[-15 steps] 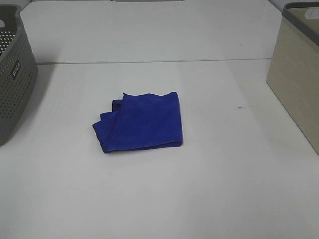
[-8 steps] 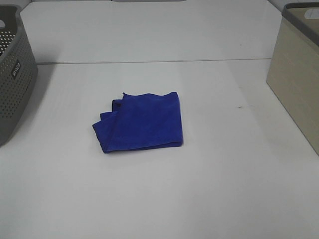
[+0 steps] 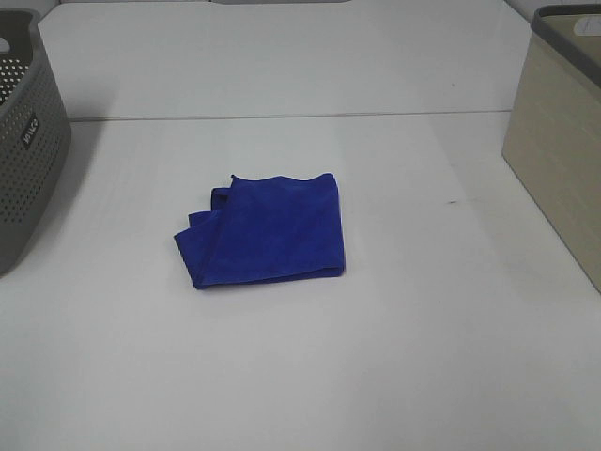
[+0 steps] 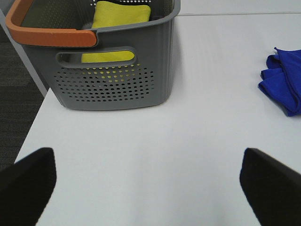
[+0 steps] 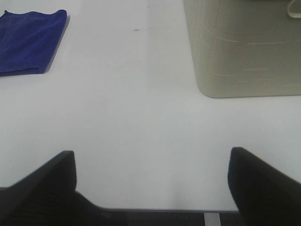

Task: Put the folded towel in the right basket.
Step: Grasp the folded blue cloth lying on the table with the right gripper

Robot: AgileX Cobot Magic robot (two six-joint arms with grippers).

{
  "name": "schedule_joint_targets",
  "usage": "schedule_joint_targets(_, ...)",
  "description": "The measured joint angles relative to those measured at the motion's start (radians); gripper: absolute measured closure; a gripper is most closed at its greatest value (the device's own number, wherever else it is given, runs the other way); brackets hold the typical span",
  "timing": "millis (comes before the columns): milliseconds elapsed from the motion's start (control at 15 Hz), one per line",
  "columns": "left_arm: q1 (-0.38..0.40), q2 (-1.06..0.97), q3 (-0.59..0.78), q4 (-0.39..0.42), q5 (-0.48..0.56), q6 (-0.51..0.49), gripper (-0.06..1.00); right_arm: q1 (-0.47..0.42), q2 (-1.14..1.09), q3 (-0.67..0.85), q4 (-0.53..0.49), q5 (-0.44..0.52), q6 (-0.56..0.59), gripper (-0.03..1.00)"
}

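Midway across the tabletop, well left of the right basket, lies your folded towel, light and limp. Pinch all layers at its tidy right edge. Left gripper and right gripper have their jaws spread and empty.

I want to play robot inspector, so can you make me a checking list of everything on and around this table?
Surface: white table, flat, with one small dark mark.
Job's things: blue folded towel lies mid-table, untouched; beige basket stands at the right edge, apart from the towel.
Clutter: grey basket with holes and an orange handle at the left edge, a yellow cloth inside.
Grippers: left gripper open, holding nothing, facing the grey basket; right gripper open, holding nothing, facing the beige basket.
Cables: nothing seen.
Surroundings: dark floor beside the table's left side.
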Motion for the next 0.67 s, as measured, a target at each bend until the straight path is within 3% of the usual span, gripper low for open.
schedule_joint_targets(667,0.000,0.000,0.000,0.000,0.000,0.000,-0.05,0.000,0.002,-0.006,0.008,0.006,0.002,0.12)
